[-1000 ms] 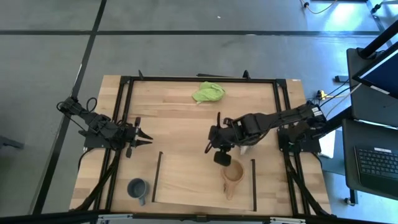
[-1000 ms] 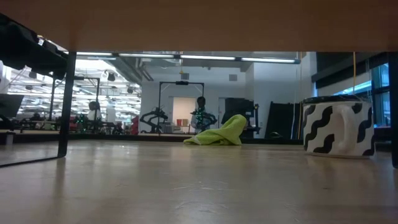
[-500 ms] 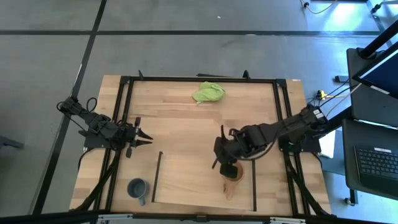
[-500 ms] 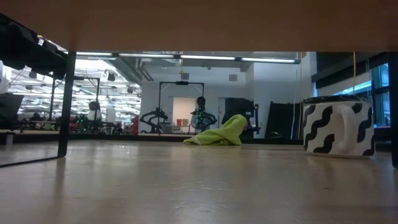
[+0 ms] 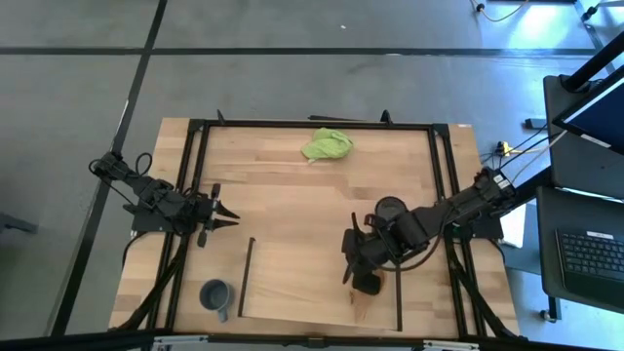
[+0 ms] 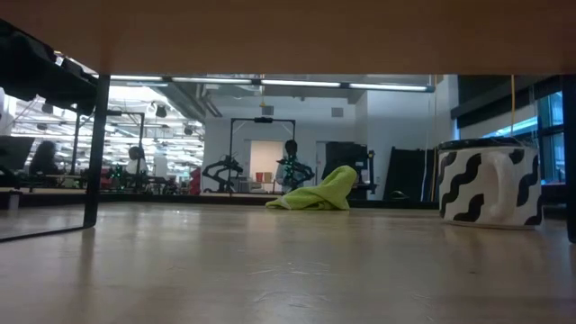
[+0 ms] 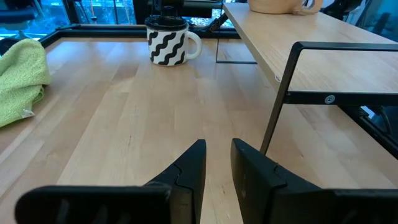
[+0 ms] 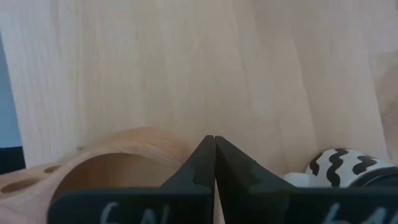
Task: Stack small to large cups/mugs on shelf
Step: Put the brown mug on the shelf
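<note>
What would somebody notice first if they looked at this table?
Probably the white mug with black wavy stripes, standing on the big wooden tabletop beside the shelf, and the crumpled lime-green cloth at the table's far edge. Then the right gripper, jaws shut, right over the small tan wooden cup on the raised light-wood shelf. The blue-grey mug stands alone left of the shelf.

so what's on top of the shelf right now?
Only the tan wooden cup sits on the shelf; from above the right gripper, shut, covers it almost entirely.
</note>
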You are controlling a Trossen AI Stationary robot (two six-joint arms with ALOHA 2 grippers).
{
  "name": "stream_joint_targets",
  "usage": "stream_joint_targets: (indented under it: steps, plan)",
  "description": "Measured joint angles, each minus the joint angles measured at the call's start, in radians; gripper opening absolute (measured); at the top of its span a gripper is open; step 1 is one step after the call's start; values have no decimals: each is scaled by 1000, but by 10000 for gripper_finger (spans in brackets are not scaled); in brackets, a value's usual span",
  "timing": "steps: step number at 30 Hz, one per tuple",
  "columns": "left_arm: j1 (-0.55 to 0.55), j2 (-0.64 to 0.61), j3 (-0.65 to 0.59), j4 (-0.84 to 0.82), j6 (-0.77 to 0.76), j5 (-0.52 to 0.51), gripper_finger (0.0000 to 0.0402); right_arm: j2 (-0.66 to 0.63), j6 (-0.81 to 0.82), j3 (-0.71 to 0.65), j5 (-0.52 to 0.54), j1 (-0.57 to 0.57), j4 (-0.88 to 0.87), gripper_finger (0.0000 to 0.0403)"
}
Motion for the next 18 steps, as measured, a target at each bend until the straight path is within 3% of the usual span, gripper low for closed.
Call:
stream_joint_targets:
  steps: [9,14,16,18]
  plan:
    - [0,0,0,0,0,0,69,0,16,0,86,42,-29,9]
    - [0,0,0,0,0,0,69,0,-67,0,94,-17,73,10]
    - [0,0,0,0,0,0,69,0,-96,0,58,-44,143,10]
    - [0,0,0,0,0,0,69,0,-106,0,-43,-62,205,10]
